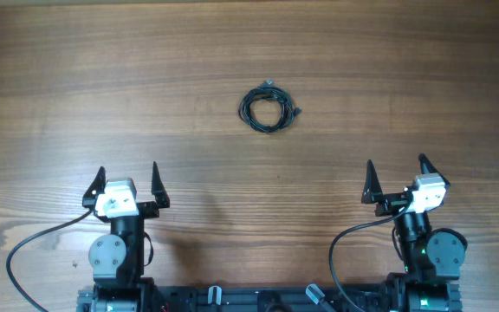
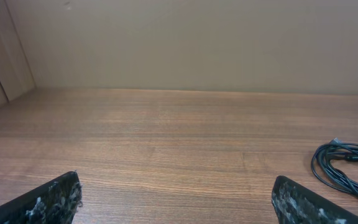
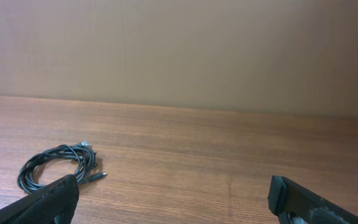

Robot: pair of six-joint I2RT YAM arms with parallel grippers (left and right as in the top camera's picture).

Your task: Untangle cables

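The left arm sits at the near edge of the bench, toward the left corner. Its jaws are spread as wide as they go and have hold of nothing. In the left wrist view the two dark fingertips show at the bottom corners, with only bare wood grain between them.

The cables lie near the middle of the bench, roughly midway between its left and right edges and out ahead of both arms. They are well apart from either. They form one small, dark, roughly round coil of thin black cord, flat on the wood. One small plug end pokes out on the far side of the coil and another on its right. How the strands cross inside the coil is too fine to tell. The left wrist view shows the coil at its right edge; the right wrist view shows it low on the left, just beyond one fingertip.

The right arm sits at the near edge toward the right corner. Its jaws are also fully spread and empty, over bare wood.
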